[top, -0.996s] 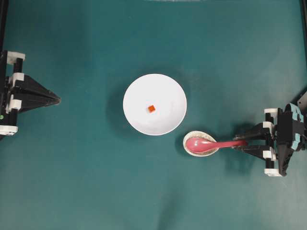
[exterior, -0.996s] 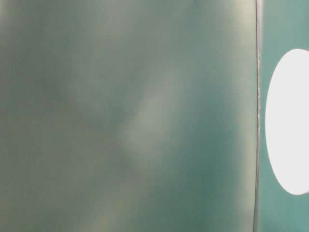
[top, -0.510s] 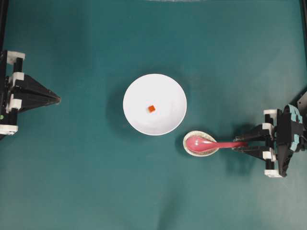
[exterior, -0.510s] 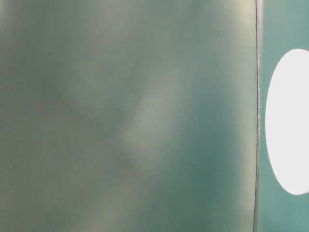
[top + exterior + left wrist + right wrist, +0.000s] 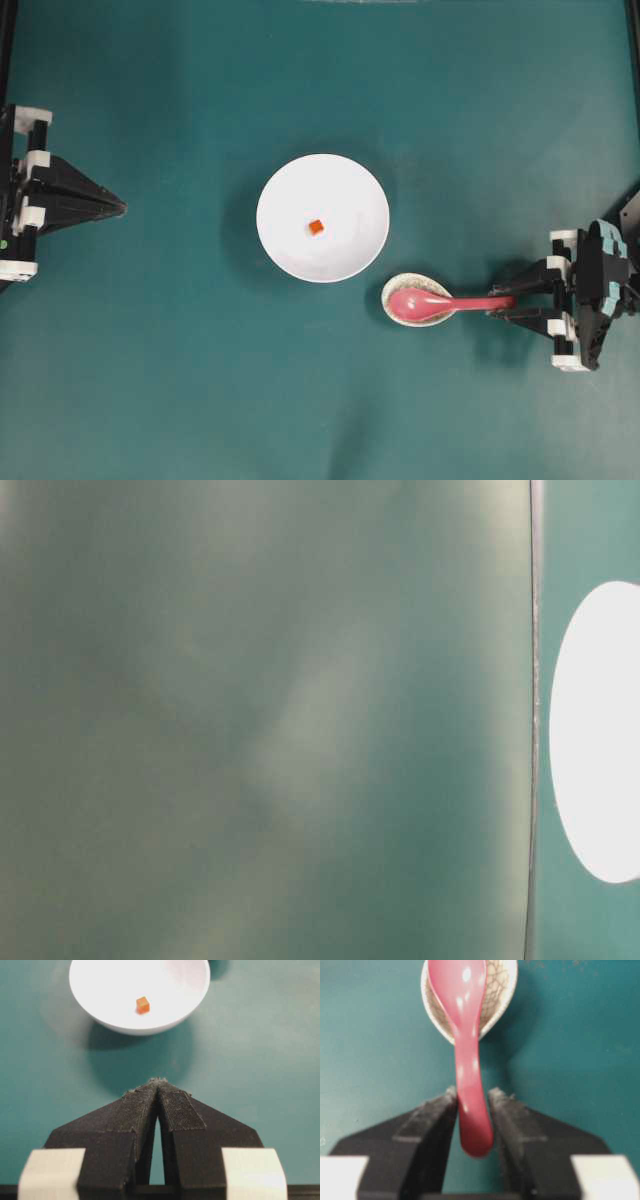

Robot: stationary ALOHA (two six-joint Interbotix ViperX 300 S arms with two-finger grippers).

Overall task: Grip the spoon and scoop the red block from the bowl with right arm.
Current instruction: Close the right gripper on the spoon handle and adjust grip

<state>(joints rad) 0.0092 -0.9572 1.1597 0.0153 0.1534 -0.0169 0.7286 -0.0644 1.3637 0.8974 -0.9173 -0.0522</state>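
Glossy pink spoon resting with scoop in speckled dish, handle lying between fingers of right pincer, standing open, not clamping. Probably light, stiff, slippery; gripping handle's end firmly seeming best.

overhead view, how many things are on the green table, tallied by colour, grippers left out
White: 1, the plain round glossy white bowl
Red or pink: 2, the tiny red-orange block in that bowl and the glossy pink-red spoon
Speckled grey-white: 1, the small oval crackled dish under the spoon's scoop
Total: 4
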